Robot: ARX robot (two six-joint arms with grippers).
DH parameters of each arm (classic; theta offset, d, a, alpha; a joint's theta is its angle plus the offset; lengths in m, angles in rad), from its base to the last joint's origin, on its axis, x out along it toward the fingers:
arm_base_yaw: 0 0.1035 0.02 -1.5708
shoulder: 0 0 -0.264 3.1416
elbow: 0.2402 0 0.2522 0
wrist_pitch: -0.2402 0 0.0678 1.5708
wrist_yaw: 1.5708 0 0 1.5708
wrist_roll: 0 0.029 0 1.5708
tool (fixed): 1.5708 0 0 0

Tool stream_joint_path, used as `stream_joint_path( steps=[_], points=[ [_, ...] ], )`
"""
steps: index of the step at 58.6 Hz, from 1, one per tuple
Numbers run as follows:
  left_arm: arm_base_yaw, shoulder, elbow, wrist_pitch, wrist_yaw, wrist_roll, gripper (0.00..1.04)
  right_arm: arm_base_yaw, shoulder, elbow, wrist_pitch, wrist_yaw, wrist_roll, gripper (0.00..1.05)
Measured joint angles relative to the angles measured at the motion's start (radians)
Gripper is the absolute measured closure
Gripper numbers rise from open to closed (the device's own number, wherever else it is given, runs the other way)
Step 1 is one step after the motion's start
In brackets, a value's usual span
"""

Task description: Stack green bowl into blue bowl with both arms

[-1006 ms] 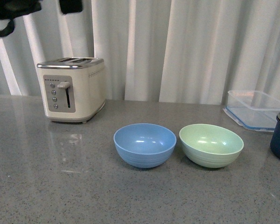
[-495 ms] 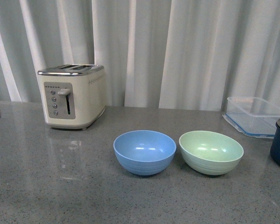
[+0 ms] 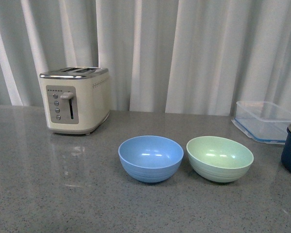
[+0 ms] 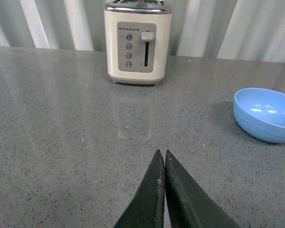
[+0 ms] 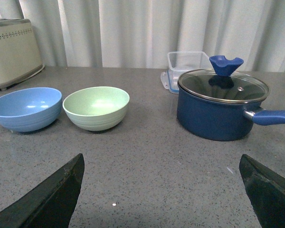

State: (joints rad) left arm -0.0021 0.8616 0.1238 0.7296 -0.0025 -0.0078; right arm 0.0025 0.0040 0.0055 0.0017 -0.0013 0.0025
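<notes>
Two matching bowls wait side by side on the counter, and neither arm has reached them yet.

The pale mint-green round matte bowl (image 3: 219, 158) sits upright on the grey speckled counter (image 3: 63, 194), just right of the light sky-blue round matte bowl (image 3: 151, 158). Their rims are close with a narrow gap between them. Both mouths face straight up; being round, neither has a long axis, so they should nest from any side. This layout probably gives each arm its own bowl. In its wrist view the left gripper (image 4: 161, 153) has its fingers pressed together and holds nothing. The right gripper (image 5: 161, 157) is spread wide and empty, facing the green bowl. A cream metal toaster (image 3: 75, 99) stands behind, and a dark navy lidded pot (image 5: 221, 109) to the right.
</notes>
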Motion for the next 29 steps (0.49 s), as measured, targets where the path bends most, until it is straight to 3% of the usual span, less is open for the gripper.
stream_joint_path(
  steps=[29],
  points=[
    [0.0,-0.285,-0.103,-0.165,0.0,0.0,1.01,0.0,0.0,0.0,0.0,0.0,0.0,0.1]
  ],
)
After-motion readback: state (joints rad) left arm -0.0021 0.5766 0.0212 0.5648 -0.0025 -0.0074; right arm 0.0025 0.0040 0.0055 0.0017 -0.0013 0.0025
